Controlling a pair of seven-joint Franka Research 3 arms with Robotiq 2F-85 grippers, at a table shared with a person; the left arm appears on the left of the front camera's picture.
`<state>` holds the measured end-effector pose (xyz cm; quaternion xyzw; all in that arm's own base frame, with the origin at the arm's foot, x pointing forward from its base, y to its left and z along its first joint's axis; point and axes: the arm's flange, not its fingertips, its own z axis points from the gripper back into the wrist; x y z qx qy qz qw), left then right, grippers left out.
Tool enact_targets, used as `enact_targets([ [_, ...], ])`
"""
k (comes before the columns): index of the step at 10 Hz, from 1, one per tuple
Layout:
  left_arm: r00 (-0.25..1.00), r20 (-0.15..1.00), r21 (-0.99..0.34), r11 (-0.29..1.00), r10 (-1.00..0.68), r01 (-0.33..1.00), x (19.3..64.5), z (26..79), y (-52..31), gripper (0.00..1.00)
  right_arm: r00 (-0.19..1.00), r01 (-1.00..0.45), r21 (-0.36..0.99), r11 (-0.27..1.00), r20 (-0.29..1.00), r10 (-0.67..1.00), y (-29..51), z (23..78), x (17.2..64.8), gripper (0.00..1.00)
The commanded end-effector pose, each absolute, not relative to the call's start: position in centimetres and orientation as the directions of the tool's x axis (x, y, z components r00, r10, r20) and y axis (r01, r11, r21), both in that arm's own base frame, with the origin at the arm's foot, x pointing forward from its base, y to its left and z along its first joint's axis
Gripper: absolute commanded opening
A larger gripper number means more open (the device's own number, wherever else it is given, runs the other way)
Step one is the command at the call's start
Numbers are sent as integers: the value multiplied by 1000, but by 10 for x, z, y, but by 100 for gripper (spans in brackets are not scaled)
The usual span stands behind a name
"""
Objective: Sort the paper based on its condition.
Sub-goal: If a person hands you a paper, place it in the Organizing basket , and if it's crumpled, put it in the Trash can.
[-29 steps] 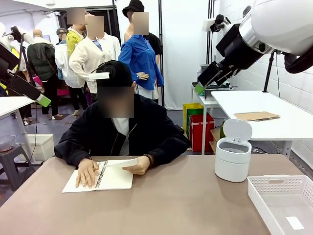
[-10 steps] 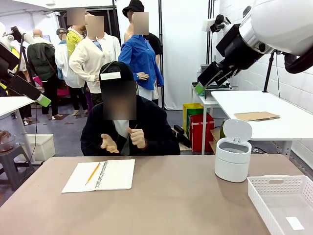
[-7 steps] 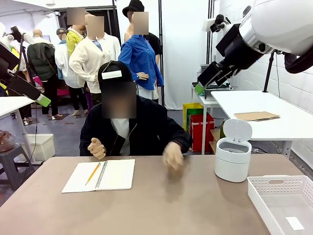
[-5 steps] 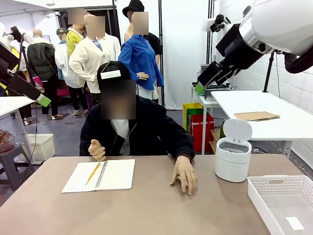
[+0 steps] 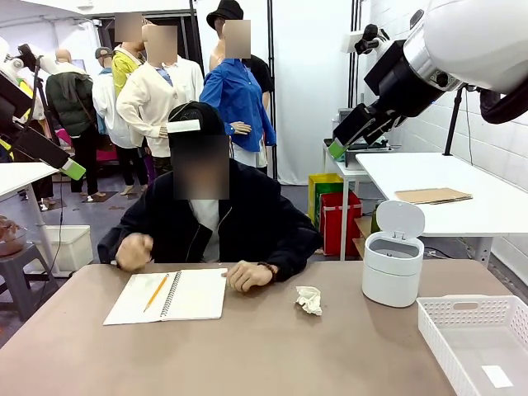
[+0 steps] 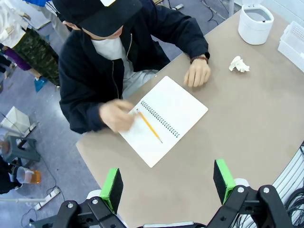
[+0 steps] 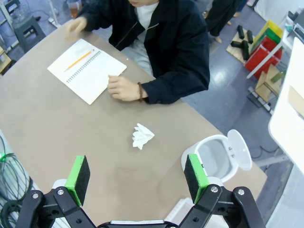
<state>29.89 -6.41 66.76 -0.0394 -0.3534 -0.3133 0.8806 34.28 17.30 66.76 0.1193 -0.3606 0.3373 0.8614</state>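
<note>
A crumpled white ball of paper (image 5: 309, 299) lies on the brown table, between the person's hand (image 5: 246, 275) and the small white bin (image 5: 393, 264); the same ball of paper (image 6: 238, 64) (image 7: 142, 136) shows from both wrists. My left gripper (image 6: 167, 183) hangs open high above the table's near edge, nothing between its green pads. My right gripper (image 7: 137, 178) is open too, high over the table with the paper ball below and ahead of it. In the front view my left gripper (image 5: 73, 170) and right gripper (image 5: 337, 149) stay raised at the sides.
A spiral notebook (image 5: 169, 295) with a pencil (image 5: 155, 292) lies in front of the person. The white bin (image 7: 219, 156) stands with its lid up. A white slotted basket (image 5: 478, 340) sits at the table's near right, with a small slip inside.
The person tore a sheet from the notebook, crumpled it and set the ball on the table, then drew the hand back beside the notebook. Neither arm moved.
</note>
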Motion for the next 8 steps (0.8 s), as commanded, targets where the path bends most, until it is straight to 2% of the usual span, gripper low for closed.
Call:
enact_targets([
  [1,556,648,145,801,-520,581,299,669,-63,100,534,-657,-20,754,693,485,174,667,345,100],
  [3,556,648,145,801,-520,581,299,669,-63,100,567,-659,23,752,672,476,176,666,353,100],
  [8,556,648,145,801,-520,581,299,669,-63,100,738,-572,125,811,511,441,192,648,411,100],
])
